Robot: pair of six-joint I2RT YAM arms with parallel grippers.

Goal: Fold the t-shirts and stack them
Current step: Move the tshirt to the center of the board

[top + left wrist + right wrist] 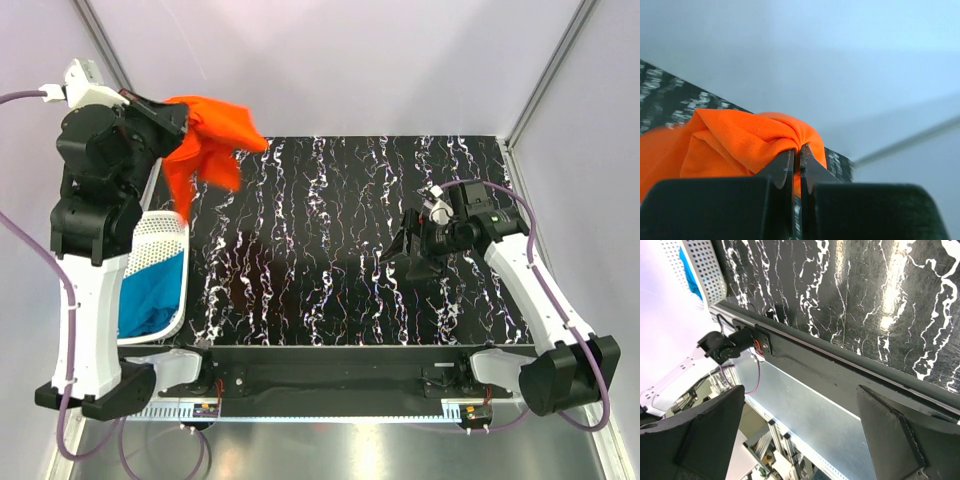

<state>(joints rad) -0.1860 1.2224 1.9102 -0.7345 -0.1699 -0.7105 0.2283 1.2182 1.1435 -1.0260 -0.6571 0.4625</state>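
Observation:
My left gripper (183, 122) is raised at the back left and is shut on a bunched fold of the orange-red t-shirt (208, 140), which hangs crumpled from it above the table's far left corner. In the left wrist view the jaws (799, 150) pinch the orange cloth (740, 142). The teal blue t-shirt (150, 292) lies in the white mesh basket (165, 235) at the left edge; a strip of it shows in the right wrist view (687, 270). My right gripper (410, 250) is open and empty, held above the right half of the table.
The black marbled table top (340, 240) spans the middle. White walls and metal frame posts (545, 75) close in the back and sides. The table's front rail with cables (755, 342) shows in the right wrist view.

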